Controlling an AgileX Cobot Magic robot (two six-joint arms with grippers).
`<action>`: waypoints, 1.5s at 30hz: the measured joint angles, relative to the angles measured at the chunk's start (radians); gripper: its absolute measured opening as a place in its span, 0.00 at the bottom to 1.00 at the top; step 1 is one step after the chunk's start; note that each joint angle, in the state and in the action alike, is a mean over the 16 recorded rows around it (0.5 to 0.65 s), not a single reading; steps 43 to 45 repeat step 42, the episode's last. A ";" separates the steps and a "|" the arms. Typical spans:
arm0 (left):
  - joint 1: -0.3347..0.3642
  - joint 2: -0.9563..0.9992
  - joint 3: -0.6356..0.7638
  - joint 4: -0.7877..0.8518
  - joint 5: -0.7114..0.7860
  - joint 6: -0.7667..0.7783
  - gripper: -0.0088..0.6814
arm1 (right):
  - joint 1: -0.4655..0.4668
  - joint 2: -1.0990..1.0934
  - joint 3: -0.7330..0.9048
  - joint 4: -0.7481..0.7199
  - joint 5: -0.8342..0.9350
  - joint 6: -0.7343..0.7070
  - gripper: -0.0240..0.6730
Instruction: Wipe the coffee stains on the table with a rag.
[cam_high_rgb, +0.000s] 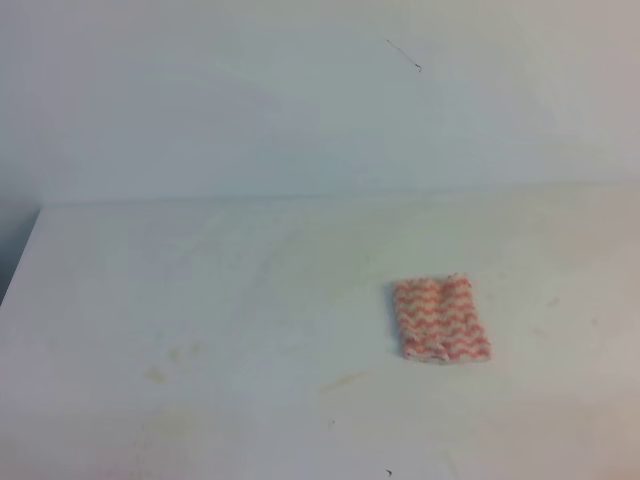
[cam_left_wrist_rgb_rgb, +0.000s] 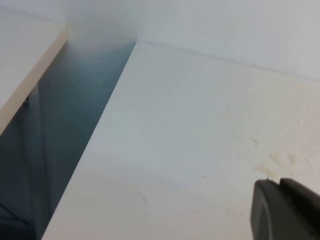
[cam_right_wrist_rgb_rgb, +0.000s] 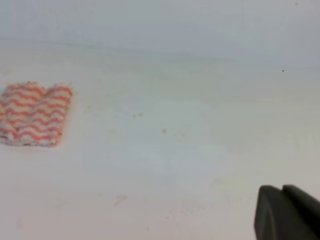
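Observation:
The red and white zigzag rag (cam_high_rgb: 442, 318) lies flat and folded on the white table (cam_high_rgb: 250, 290), right of the middle. It also shows at the left of the right wrist view (cam_right_wrist_rgb_rgb: 34, 114). No amber coffee puddle shows in any view; I see only faint pale yellowish smudges (cam_high_rgb: 155, 375) and a thin faint streak (cam_high_rgb: 345, 381). Neither gripper shows in the high view. My left gripper (cam_left_wrist_rgb_rgb: 279, 182) shows only as dark fingertips pressed together at the lower right, over bare table. My right gripper (cam_right_wrist_rgb_rgb: 281, 189) looks the same, well to the right of the rag.
The table's left edge (cam_left_wrist_rgb_rgb: 100, 125) drops into a dark gap (cam_left_wrist_rgb_rgb: 65, 125), with another white surface (cam_left_wrist_rgb_rgb: 25, 60) beyond it. A white wall (cam_high_rgb: 300, 90) stands behind the table. Pale smudges (cam_left_wrist_rgb_rgb: 280, 161) lie near the left gripper.

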 joint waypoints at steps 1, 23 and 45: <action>0.000 0.000 0.000 0.000 0.000 0.000 0.01 | 0.000 0.000 0.000 0.000 0.000 0.000 0.03; 0.000 -0.003 0.000 0.000 0.000 0.000 0.01 | 0.000 0.001 0.000 0.002 -0.003 0.001 0.03; 0.000 0.008 0.000 0.000 0.000 0.000 0.01 | 0.000 0.001 0.000 0.002 -0.005 0.001 0.03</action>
